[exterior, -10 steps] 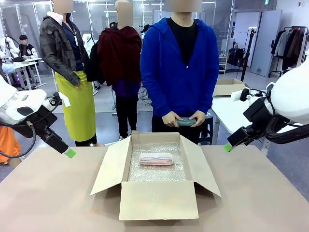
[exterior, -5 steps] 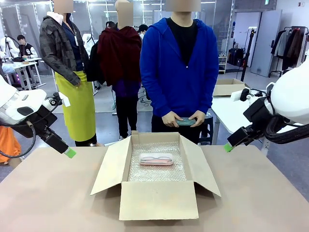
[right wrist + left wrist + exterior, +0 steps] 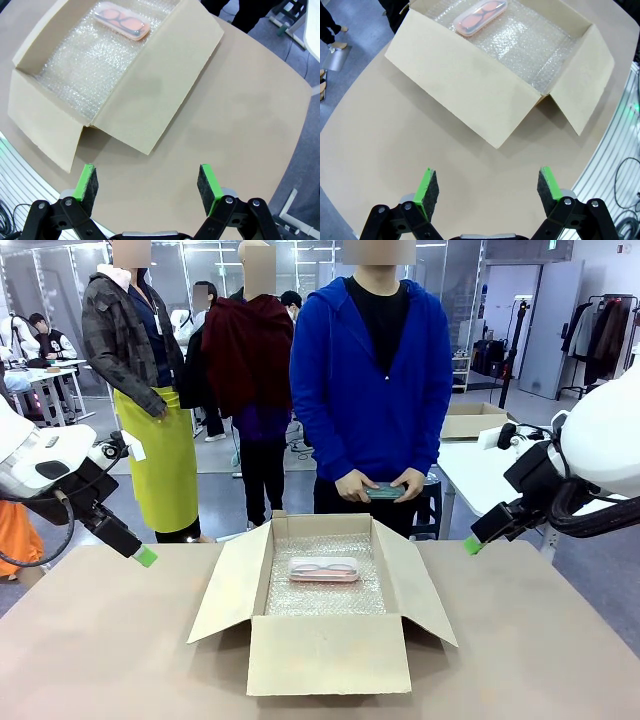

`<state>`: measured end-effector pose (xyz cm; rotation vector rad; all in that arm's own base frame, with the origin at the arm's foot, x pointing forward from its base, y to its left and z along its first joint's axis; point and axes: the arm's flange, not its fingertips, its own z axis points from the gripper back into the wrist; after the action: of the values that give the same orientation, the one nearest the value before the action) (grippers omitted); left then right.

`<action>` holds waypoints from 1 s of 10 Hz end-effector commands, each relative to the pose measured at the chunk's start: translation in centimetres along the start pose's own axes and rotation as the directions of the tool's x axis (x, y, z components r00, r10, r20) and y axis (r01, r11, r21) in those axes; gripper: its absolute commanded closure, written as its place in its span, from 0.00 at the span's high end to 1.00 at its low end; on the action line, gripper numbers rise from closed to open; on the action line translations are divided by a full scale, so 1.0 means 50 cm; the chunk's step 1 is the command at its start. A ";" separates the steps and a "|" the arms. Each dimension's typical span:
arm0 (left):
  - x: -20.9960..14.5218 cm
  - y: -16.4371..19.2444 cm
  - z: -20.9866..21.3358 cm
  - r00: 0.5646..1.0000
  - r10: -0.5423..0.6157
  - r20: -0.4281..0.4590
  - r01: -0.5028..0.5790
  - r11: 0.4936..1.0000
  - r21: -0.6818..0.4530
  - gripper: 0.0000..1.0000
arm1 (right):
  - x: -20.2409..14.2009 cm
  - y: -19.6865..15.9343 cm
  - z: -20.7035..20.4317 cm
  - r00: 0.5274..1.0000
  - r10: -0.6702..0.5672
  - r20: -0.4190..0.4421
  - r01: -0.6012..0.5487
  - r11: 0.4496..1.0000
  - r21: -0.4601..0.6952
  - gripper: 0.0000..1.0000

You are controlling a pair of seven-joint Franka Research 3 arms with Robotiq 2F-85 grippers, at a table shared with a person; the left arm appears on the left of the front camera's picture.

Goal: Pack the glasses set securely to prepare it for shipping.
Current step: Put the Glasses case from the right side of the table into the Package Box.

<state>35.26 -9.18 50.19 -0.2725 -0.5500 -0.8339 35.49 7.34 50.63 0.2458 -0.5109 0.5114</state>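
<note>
Left gripper [image 3: 486, 186] hovered with jaws spread wide, nothing held between them; right gripper [image 3: 149, 182] likewise wide and empty.

A pale pink, translucent oblong glasses case [image 3: 323, 570] is recorded closed, lying flat and crosswise on the bubble wrap [image 3: 325, 598] toward the far end of the open cardboard box [image 3: 330, 655]. A green oblong glasses case [image 3: 385, 491] is held level in the person's hands [image 3: 353, 486], beyond the far side of the box.

Open cardboard box [image 3: 328, 652], bubble wrap [image 3: 322, 597], table [image 3: 100, 640]
</note>
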 end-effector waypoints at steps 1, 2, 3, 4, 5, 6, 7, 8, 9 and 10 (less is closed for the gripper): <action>-0.003 0.002 0.003 1.000 -0.003 0.009 0.003 1.000 -0.011 1.00 | 0.002 -0.003 -0.002 1.000 0.014 0.012 -0.014 1.000 -0.004 1.00; -0.003 0.002 0.003 1.000 -0.003 0.009 0.003 1.000 -0.011 1.00 | 0.002 -0.003 -0.002 1.000 0.014 0.012 -0.014 1.000 -0.004 1.00; -0.003 0.002 0.003 1.000 -0.003 0.009 0.003 1.000 -0.011 1.00 | 0.002 -0.003 -0.002 1.000 0.014 0.012 -0.014 1.000 -0.004 1.00; -0.003 0.002 0.003 1.000 -0.003 0.009 0.003 1.000 -0.011 1.00 | 0.002 -0.003 -0.002 1.000 0.014 0.012 -0.014 1.000 -0.004 1.00; -0.003 0.002 0.003 1.000 -0.003 0.009 0.003 1.000 -0.011 1.00 | 0.002 -0.003 -0.002 1.000 0.014 0.012 -0.014 1.000 -0.004 1.00; -0.003 0.002 0.003 1.000 -0.003 0.009 0.003 1.000 -0.011 1.00 | 0.002 -0.003 -0.002 1.000 0.014 0.012 -0.014 1.000 -0.004 1.00; -0.003 0.002 0.003 1.000 -0.003 0.009 0.003 1.000 -0.011 1.00 | 0.002 -0.003 -0.002 1.000 0.014 0.012 -0.014 1.000 -0.004 1.00; -0.003 0.002 0.003 1.000 -0.003 0.009 0.003 1.000 -0.011 1.00 | 0.002 -0.003 -0.002 1.000 0.014 0.012 -0.014 1.000 -0.004 1.00; -0.003 0.002 0.003 1.000 -0.003 0.009 0.003 1.000 -0.011 1.00 | 0.002 -0.003 -0.002 1.000 0.014 0.012 -0.014 1.000 -0.004 1.00; -0.003 0.002 0.003 1.000 -0.003 0.009 0.003 1.000 -0.011 1.00 | 0.002 -0.003 -0.002 1.000 0.014 0.012 -0.014 1.000 -0.004 1.00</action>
<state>35.26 -9.18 50.19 -0.2725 -0.5500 -0.8338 35.49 7.34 50.63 0.2458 -0.5109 0.5114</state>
